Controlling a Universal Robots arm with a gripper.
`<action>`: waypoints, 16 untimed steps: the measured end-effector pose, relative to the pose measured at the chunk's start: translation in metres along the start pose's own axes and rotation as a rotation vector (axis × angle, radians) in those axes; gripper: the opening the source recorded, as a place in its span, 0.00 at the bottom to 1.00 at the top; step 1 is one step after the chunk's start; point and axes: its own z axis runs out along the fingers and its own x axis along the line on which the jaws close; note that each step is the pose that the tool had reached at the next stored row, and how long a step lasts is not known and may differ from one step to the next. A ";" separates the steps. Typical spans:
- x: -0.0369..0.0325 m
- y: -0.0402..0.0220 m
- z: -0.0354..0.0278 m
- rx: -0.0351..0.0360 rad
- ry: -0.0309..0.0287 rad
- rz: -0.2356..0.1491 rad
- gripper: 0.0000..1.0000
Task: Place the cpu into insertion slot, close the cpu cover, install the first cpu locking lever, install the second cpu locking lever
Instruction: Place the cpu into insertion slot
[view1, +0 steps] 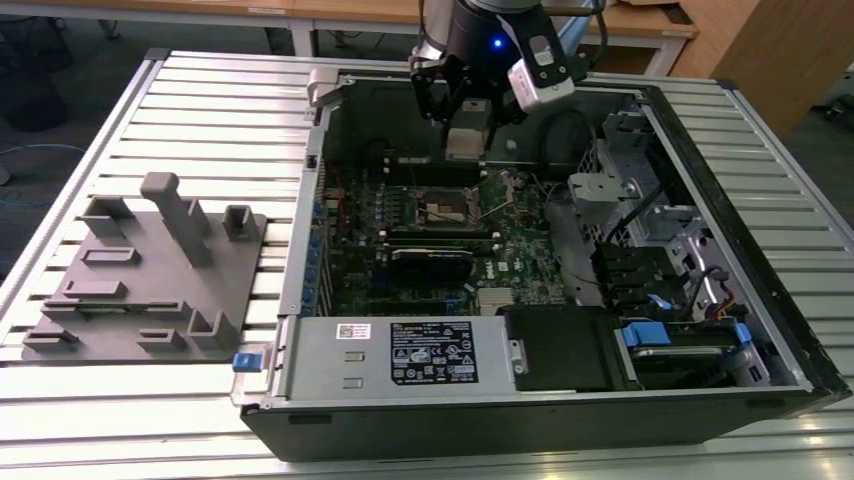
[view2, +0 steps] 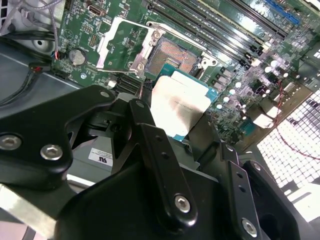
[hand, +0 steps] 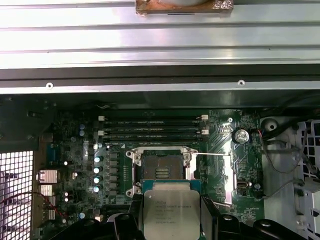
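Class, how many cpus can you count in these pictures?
1. The cpu is held in the gripper, near the empty slot. Others could lie hidden elsewhere in the case.

The arm's wrist (view1: 483, 28) is dark and glossy, with a small blue light (view1: 497, 43) above the claw (view2: 178, 109) and a white-and-grey camera block (view1: 541, 72) beside it. The claw is matt black: flat linkage bars, silvery round-head screws (view2: 181, 201), a white label (view2: 100, 156).
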 end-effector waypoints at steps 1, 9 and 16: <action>0.0000 0.0000 0.0001 -0.0001 -0.0008 0.009 0.54; 0.0000 -0.0001 0.0018 -0.0022 -0.0129 0.145 0.54; 0.0000 -0.0002 0.0028 -0.0041 -0.0241 0.270 0.54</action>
